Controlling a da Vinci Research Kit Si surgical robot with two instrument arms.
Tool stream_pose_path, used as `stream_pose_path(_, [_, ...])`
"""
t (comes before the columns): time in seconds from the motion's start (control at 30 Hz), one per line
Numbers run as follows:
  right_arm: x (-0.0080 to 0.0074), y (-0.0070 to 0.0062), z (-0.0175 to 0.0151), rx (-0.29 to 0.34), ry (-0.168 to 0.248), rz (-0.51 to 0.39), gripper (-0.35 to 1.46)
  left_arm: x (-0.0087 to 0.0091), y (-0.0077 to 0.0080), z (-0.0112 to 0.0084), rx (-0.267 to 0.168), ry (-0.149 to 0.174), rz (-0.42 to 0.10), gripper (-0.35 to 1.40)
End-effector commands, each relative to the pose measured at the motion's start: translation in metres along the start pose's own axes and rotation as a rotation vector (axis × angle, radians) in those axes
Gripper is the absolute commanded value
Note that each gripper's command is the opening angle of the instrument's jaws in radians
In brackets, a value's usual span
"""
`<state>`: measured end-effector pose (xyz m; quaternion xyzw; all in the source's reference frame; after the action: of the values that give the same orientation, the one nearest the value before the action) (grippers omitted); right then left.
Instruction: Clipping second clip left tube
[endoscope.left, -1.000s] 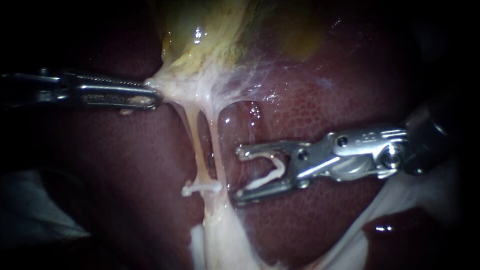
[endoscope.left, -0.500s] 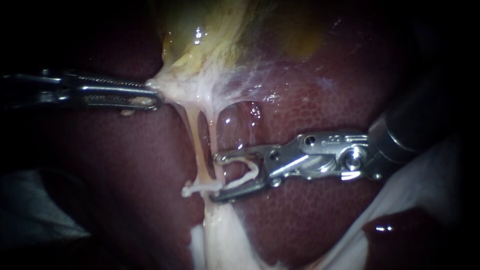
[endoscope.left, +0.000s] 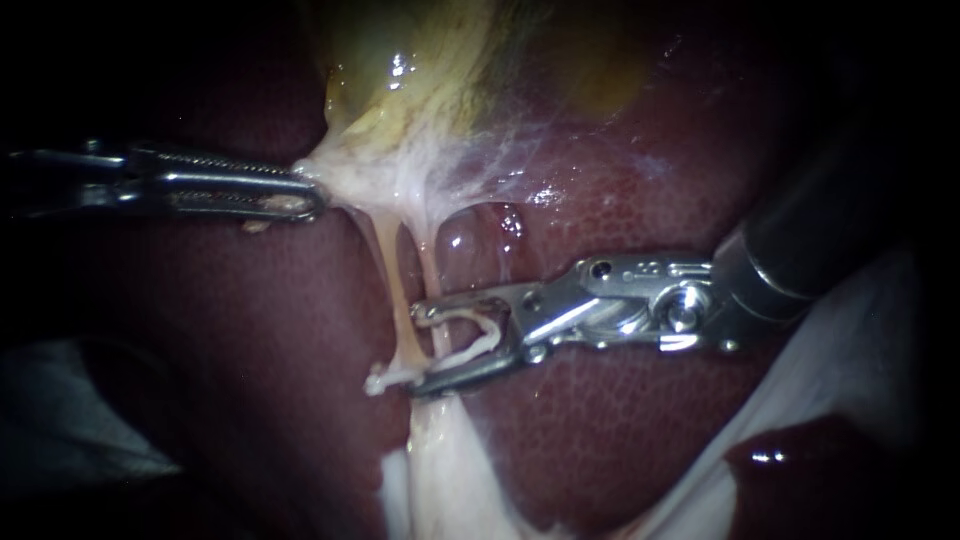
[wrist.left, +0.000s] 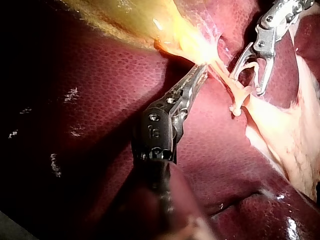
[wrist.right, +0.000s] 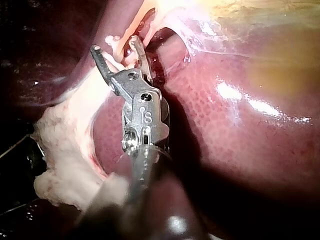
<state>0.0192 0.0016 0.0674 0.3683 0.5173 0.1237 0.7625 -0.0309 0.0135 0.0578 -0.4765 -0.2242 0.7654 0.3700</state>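
Liver (endoscope.left: 620, 420) is carrying the whole field, with the yellowish gallbladder (endoscope.left: 420, 60) lying at its upper edge. Two thin tubes are running down from the pale tissue under the gallbladder, side by side: the left tube (endoscope.left: 392, 290) and the right tube (endoscope.left: 428, 275).

The left instrument (endoscope.left: 312, 203) is coming in level from the left. Its jaws are lying narrow, clamped on the pale tissue where the tubes begin, and the tissue is being held taut.

The right instrument (endoscope.left: 415, 350) is coming in from the upper right. Its jaws are standing wide apart and are holding the loaded clip (endoscope.left: 480, 335), a white clip whose legs are lying along both jaws. The right tube is passing between the jaws. The jaw tips are reaching the left tube; whether that tube is lying fully inside them cannot be told.

The placed clip (endoscope.left: 385, 378), also white, is sitting across the tubes, just beside the lower jaw tip.
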Motion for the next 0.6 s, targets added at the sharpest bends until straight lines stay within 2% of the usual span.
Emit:
stream_pose_path(0.03, [0.0001, 0.0001, 0.0002, 0.007, 0.009, 0.006, 0.49, 0.0000, 0.0000, 0.0000, 0.000, 0.000, 0.000, -0.35])
stream_pose_path(0.33, [0.0010, 0.0003, 0.0021, 0.065, 0.059, 0.029, 0.49, 0.0000, 0.0000, 0.0000, 0.000, 0.000, 0.000, -0.35])
stream_pose_path(0.6, [0.0021, -0.0007, 0.0033, 0.113, 0.120, 0.043, 0.49, 0.0000, 0.0000, 0.0001, 0.001, 0.000, 0.000, -0.35])
